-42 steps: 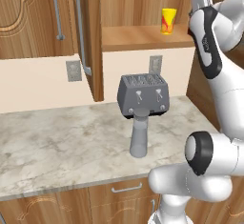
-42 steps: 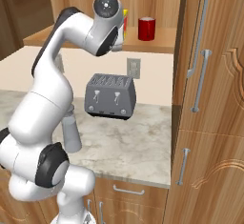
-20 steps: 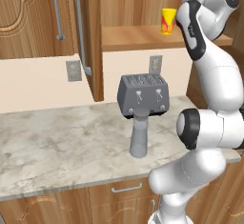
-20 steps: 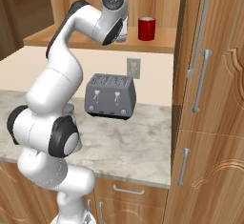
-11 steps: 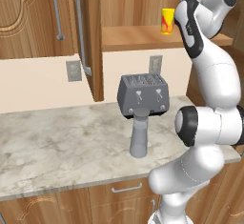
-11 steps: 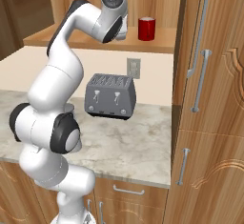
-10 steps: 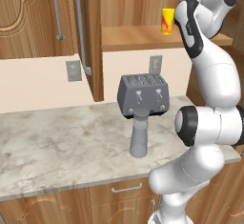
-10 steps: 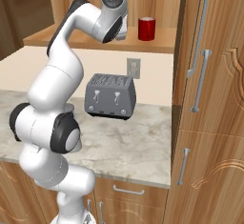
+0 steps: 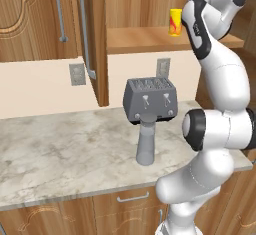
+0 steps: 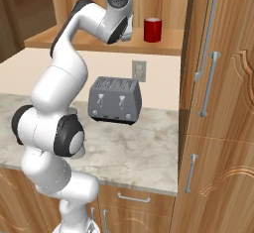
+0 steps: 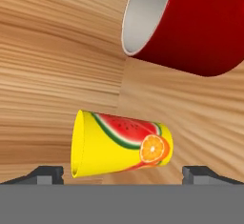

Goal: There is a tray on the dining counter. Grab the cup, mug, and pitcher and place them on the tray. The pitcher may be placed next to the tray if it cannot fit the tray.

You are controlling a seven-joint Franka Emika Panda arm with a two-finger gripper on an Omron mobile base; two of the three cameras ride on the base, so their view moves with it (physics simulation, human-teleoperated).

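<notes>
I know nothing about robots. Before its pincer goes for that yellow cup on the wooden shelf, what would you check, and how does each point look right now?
1. Pincer open wide enough: ok, the two tips stand either side of the yellow fruit-print cup.
2. Nothing held already: ok, the space between the tips is free.
3. Cup lined up between the tips: ok in the hand view.
4. Red mug clear of the grab: cannot tell; it sits close beside the cup on the wooden shelf.
5. Tall grey pitcher out of the arm's way: ok, it stands down on the marble worktop, in front of the grey toaster.
</notes>
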